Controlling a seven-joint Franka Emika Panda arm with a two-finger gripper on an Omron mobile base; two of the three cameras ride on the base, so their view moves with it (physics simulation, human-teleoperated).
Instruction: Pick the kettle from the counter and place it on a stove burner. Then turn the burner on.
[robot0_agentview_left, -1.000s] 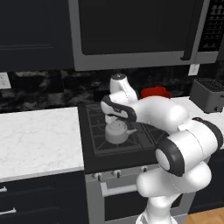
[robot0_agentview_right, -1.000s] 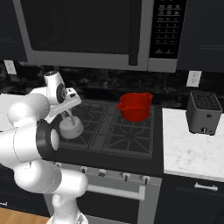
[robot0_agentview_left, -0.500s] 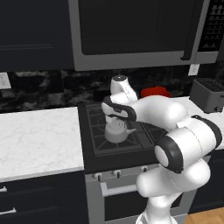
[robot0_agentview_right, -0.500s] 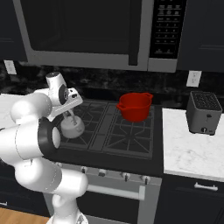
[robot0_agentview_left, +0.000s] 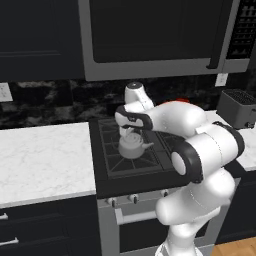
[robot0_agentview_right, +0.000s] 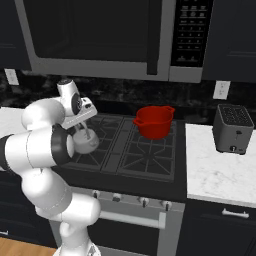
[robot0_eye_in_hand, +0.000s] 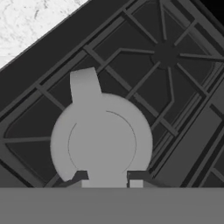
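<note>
The grey kettle (robot0_agentview_left: 132, 146) (robot0_agentview_right: 86, 145) stands upright on the front-left stove burner (robot0_agentview_left: 125, 163), its spout pointing to the right in the left base view. From the hand view I look straight down on the kettle (robot0_eye_in_hand: 103, 140) resting on the black grate (robot0_eye_in_hand: 26, 127). My gripper (robot0_agentview_left: 131, 133) (robot0_agentview_right: 85, 133) (robot0_eye_in_hand: 108, 176) is at the kettle's handle, its two fingertips on either side of it. The handle shows as a broad grey band between my fingers. The white marble counter (robot0_agentview_left: 40, 155) (robot0_eye_in_hand: 30, 22) lies left of the stove.
A red two-handled pot (robot0_agentview_right: 153, 121) sits on the back-right burner. A grey toaster (robot0_agentview_right: 231, 128) stands on the narrower white slab at the right. The stove knobs (robot0_agentview_left: 132, 198) (robot0_agentview_right: 117, 197) line the front panel. A microwave (robot0_agentview_left: 150, 35) hangs low overhead.
The kettle and my hand have shifted together, a little up and back in the view, and the arm has moved with them.
</note>
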